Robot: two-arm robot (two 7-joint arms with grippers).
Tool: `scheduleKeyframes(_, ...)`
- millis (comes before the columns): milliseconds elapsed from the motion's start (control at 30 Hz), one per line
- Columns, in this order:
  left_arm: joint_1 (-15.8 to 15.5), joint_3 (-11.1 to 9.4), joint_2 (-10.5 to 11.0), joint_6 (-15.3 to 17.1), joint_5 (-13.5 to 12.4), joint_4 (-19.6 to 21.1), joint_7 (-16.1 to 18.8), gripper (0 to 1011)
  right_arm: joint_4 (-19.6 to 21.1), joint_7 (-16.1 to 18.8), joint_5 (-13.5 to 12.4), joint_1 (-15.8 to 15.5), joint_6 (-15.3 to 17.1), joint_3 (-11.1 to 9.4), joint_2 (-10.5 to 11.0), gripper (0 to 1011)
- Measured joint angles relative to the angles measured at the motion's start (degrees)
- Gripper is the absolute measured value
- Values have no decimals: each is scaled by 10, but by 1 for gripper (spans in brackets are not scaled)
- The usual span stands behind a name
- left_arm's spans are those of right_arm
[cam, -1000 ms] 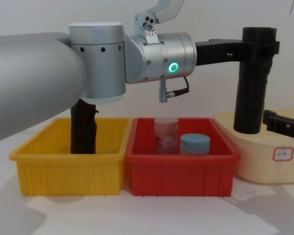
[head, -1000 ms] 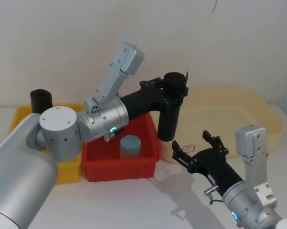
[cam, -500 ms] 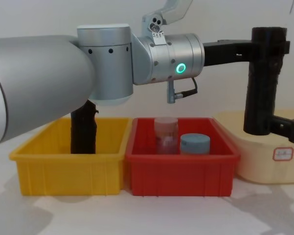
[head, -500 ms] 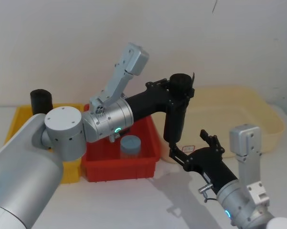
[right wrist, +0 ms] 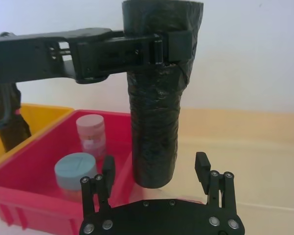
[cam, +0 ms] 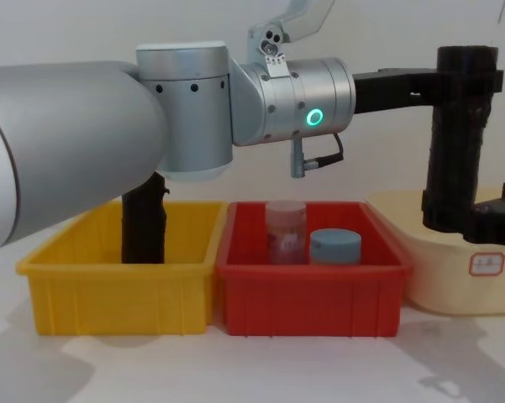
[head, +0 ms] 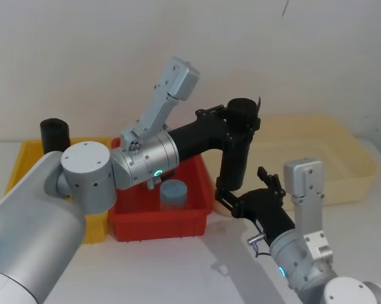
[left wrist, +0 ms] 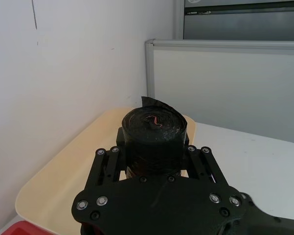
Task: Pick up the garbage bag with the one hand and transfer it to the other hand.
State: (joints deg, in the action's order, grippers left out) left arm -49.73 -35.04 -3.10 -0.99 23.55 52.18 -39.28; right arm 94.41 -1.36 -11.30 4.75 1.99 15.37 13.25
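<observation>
Head view: the left tool (head: 239, 123) is staying clenched on the bag (head: 233, 158) near its top. It is holding the bag upright in the air between the red bin (head: 158, 225) and the cream tray (head: 352, 183). The right tool (head: 242, 189) is sitting closer than a second ago, and its released fingers are now flanking the bag's lower end. The handover grasp is looking ready to begin.

Toward the far edge of my white table (cam: 260, 369) three containers stand in a row: a yellow bin (cam: 118, 290) at my left, a red bin (cam: 311, 294) touching it, and a cream tray (cam: 441, 281) at my right, with a label (cam: 487, 265) on its near wall. A bumpy black roll (cam: 143, 227) stands upright at the yellow bin's far edge. A clear jar (cam: 286, 231) and a blue-lidded jar (cam: 334, 246) sit side by side in the red bin.
</observation>
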Motion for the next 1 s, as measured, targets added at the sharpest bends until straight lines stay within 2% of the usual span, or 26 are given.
scheduleKeyframes(600,-1,-1,-1,-1,1,-2,-1,542,-72,-20,20,64,1,-1,-40,992)
scheduleKeyframes(733,-1,-1,-1,-1,2,-2,-2,542,-83,-21,23,74,4,-2,-45,932)
scheduleKeyframes(867,-1,-1,-1,-1,2,-2,-2,542,-91,-22,25,83,6,-4,-50,826)
scheduleKeyframes(900,-1,-1,-1,-1,2,-2,-2,542,-94,-22,25,86,7,-4,-52,771)
scheduleKeyframes(1000,-1,-1,-1,-1,2,-2,-2,542,-97,-22,26,89,8,-5,-54,717)
